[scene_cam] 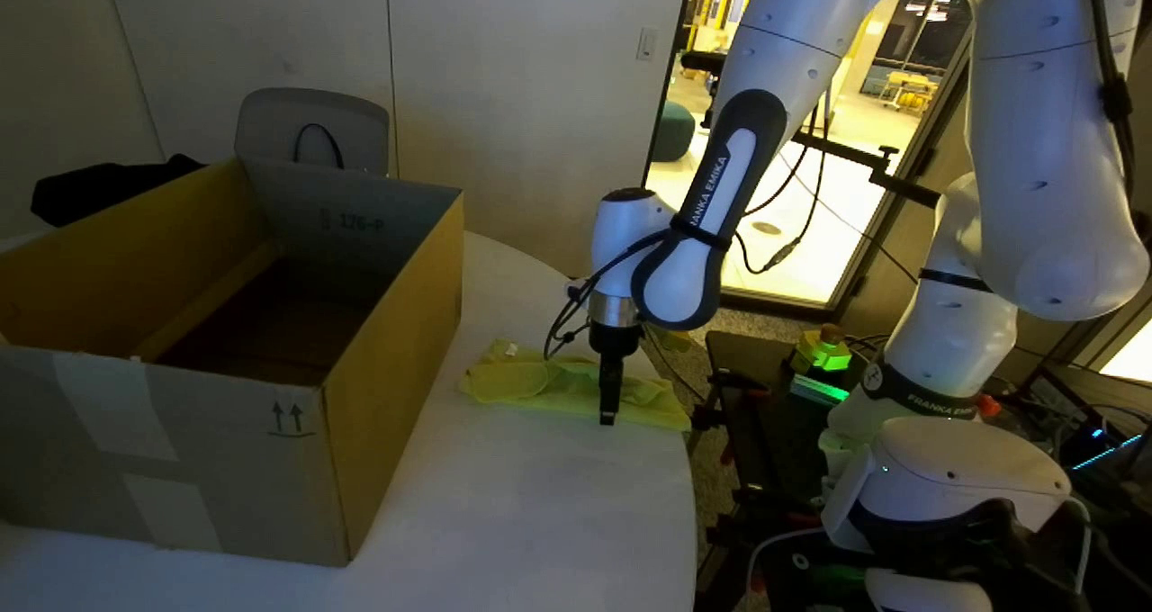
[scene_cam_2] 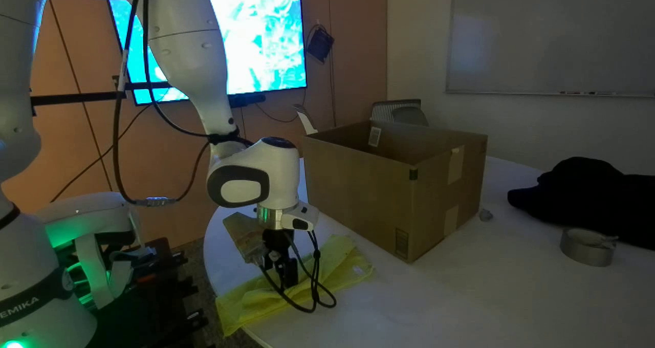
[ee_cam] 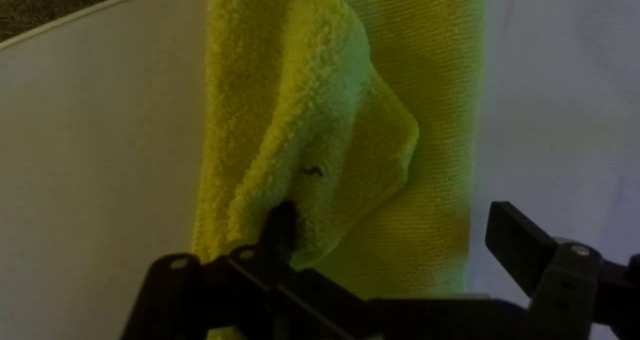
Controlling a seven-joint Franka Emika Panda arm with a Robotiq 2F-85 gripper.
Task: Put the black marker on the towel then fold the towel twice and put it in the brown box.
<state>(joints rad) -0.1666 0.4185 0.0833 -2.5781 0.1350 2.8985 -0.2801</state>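
The yellow towel is lying folded into a long strip on the white table, one end reaching the table's edge and a loose flap, bearing a small dark mark, resting turned over on top. The gripper is pointing straight down over the strip with its fingers spread wide: in the wrist view one finger is sitting at the raised fold of the flap, while its partner is showing against the bare table just past the towel's long edge; whether that one is touching the table, I cannot tell. The brown box is standing upright and open-topped just beside the towel in both exterior views. The white arm is arching over the table's edge above the towel. Farther out, in an exterior view, a black bundle is lying on the table near a grey tape roll, a screen is glowing behind the arm and a whiteboard is hanging beyond the box; in an exterior view a grey chair is standing behind the box and a doorway is shining behind the arm.
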